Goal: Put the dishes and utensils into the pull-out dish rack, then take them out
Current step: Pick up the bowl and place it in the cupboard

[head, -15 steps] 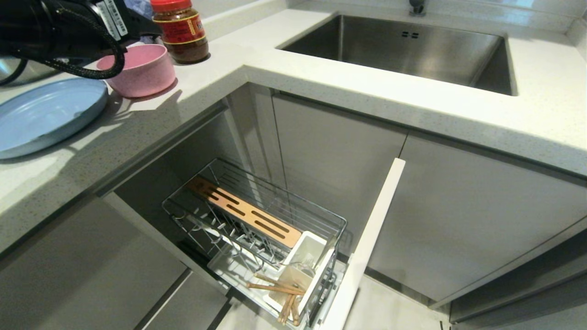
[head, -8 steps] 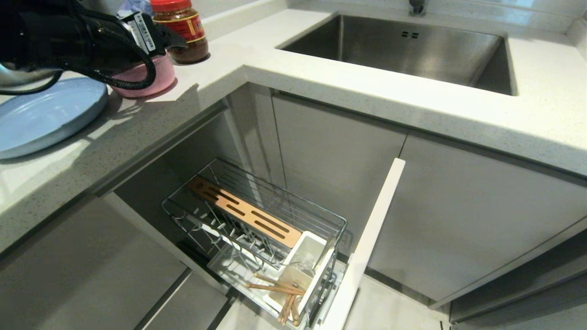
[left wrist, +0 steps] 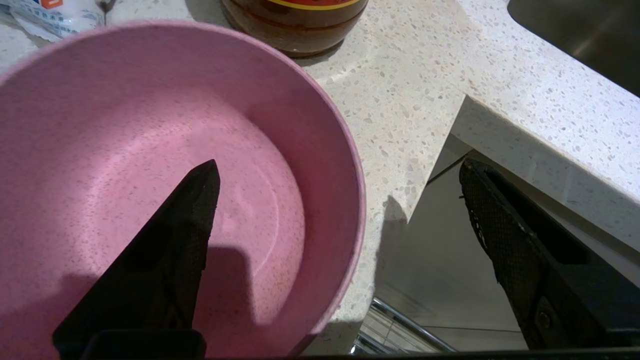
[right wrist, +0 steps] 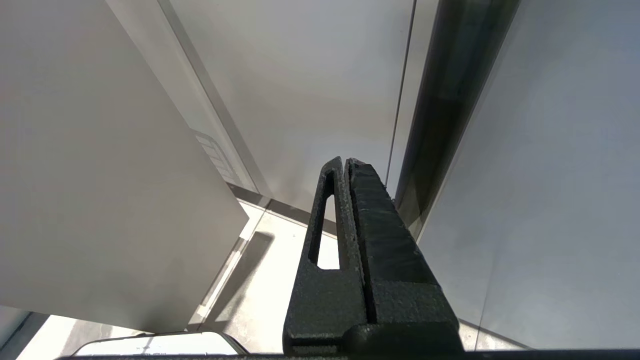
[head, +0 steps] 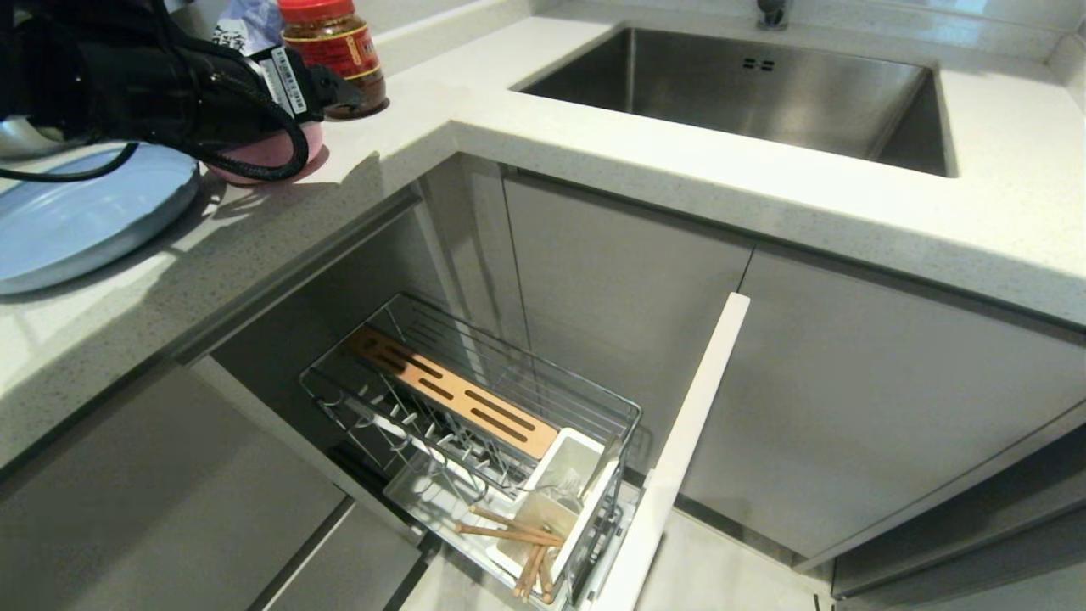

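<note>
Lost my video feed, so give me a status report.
Left gripper open, straddling the pink bowl rim on the counter. Right gripper shut, parked by the cabinets. Sauce jar close behind the bowl.

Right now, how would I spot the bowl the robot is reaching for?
Find the white countertop left of the steel sink. By its edge, in front of a red-lidded jar and right of a light blue plate, sits the pink bowl. It is the only pink thing, with the open left gripper straddling its rim.
</note>
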Controlling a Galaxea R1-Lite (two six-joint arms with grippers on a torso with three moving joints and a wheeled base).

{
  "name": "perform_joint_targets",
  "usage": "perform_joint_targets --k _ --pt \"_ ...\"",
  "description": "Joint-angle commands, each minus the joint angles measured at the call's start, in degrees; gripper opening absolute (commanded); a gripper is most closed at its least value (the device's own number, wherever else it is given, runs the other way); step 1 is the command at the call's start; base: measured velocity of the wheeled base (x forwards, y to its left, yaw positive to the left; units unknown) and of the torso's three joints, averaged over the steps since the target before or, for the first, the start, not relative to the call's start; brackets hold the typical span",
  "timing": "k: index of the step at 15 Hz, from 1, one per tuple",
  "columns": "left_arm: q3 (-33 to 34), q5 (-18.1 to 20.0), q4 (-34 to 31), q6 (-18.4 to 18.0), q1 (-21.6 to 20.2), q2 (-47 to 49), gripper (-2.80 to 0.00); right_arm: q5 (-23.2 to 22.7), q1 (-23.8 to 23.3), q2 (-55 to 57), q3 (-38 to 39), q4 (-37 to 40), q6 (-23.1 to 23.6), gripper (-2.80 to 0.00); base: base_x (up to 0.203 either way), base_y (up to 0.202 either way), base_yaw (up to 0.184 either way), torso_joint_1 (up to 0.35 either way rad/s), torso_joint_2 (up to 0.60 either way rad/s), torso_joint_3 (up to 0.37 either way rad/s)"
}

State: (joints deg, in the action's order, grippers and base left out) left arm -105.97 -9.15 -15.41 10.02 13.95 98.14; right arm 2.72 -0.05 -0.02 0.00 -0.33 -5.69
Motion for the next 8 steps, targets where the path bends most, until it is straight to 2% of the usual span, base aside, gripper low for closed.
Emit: perform_joint_targets --k 1,4,5,8 --pt "-0.02 -0.08 -0.14 0.00 0.03 0.32 0.00 0.01 -0.04 -0.24 0.00 -0.02 -0.02 -2.80 0.000 0.000 0.000 0.000 0.00 0.000" --pt "0.06 -0.08 -0.23 -0.44 0.03 0.47 0.00 0.01 -0.02 -0.17 0.00 -0.02 -0.02 -2.80 0.000 0.000 0.000 0.000 0.00 0.000" --pt "0.15 -0.08 -0.23 -0.53 0.03 0.47 -2.80 0.01 -0.04 -0.24 0.00 -0.02 -0.02 -2.80 0.000 0.000 0.000 0.000 0.00 0.000" --pt "0.06 -0.08 -0.23 -0.53 0.03 0.47 -2.80 0.01 0.00 -0.24 0.00 -0.02 -0.02 -2.80 0.000 0.000 0.000 0.000 0.00 0.000"
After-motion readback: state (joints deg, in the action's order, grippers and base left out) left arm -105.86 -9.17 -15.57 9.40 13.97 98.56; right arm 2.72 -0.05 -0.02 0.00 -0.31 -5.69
